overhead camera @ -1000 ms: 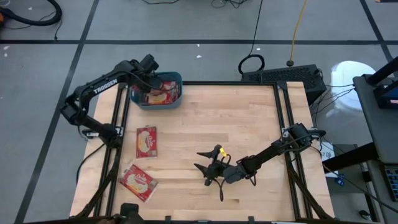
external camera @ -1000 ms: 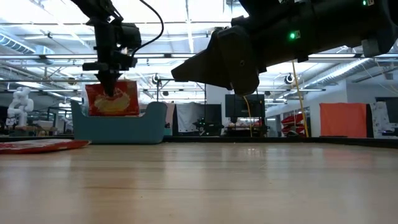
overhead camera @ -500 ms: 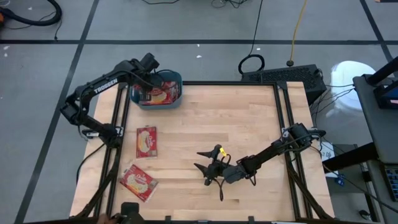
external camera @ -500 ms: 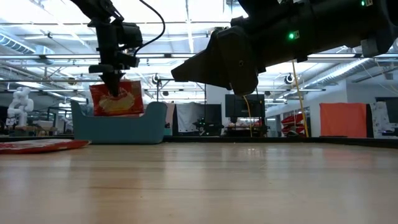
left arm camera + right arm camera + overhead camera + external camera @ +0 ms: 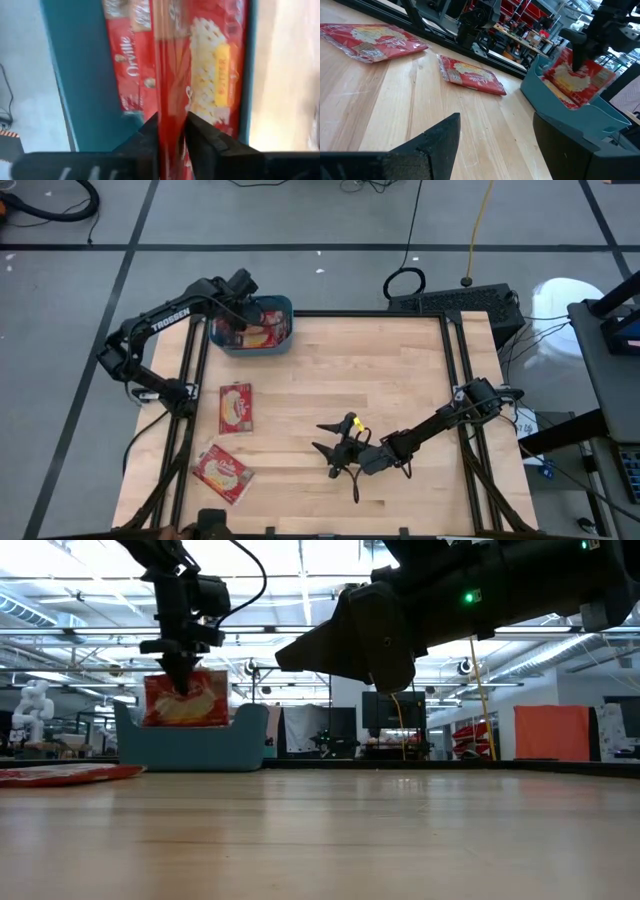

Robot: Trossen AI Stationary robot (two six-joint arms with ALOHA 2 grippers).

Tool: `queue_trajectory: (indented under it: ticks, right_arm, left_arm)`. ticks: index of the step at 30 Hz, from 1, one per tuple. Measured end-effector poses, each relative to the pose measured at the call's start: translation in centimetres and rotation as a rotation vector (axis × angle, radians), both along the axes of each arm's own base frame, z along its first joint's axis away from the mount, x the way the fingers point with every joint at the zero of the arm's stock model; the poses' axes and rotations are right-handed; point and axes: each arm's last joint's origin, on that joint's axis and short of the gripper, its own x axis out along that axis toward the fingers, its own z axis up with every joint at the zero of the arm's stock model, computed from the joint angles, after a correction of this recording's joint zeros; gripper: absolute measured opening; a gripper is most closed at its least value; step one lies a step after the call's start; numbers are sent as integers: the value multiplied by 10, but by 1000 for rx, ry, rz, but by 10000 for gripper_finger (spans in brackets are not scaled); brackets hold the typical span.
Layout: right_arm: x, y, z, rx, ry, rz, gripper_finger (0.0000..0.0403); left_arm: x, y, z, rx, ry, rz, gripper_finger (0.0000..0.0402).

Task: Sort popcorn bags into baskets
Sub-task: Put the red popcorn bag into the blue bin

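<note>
overhead, left end effector (image 5: pixel 243 318) over basket (image 5: pixel 280 346), wrist view – clamped on popcorn bag (image 5: pixel 172 65), right end effector (image 5: pixel 335 448) apart

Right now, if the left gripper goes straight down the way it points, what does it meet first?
Probably the popcorn bags lying in the basket, below the bag between the left gripper; depth is unclear.

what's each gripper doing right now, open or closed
Left gripper: closed on a popcorn bag standing upright in the teal basket.
Right gripper: open, holding nothing.
</note>
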Motion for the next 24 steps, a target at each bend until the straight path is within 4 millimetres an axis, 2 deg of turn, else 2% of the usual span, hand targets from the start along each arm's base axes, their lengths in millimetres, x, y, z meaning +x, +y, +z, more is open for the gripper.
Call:
queue_trajectory:
  ticks: [9, 14, 19, 24]
  right_arm:
    - [0, 0, 0, 2, -1, 0, 242]
    - [0, 0, 0, 2, -1, 0, 242]
    - [0, 0, 0, 2, -1, 0, 242]
    - [0, 0, 0, 3, -1, 0, 242]
  left_arm:
    - [4, 7, 3, 93, -38, 56, 160]
    - [8, 11, 6, 170, -77, 144, 191]
    - [12, 10, 7, 175, -157, 303, 190]
    - [17, 1, 5, 94, -223, 456, 166]
